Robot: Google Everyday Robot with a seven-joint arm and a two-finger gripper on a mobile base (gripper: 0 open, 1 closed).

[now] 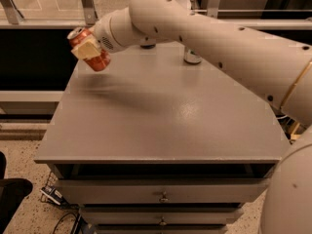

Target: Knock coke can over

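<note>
At the far left corner of the bench (165, 121), the coke can (99, 62) is seen tilted, with its silver top turned up and to the left. Its red bottom end is seen over the bench edge, and a soft shadow is cast on the surface below it, so the can seems to be raised from the bench. The can is pinched between the fingers (86, 49) of the gripper (90, 51). One pale finger is laid across the front of the can, and the other is hidden behind it. To the right, the thick white arm (219, 48) is stretched across the back of the bench. Under the arm, the lower part of a pale can (192, 58) is seen standing on the bench.
</note>
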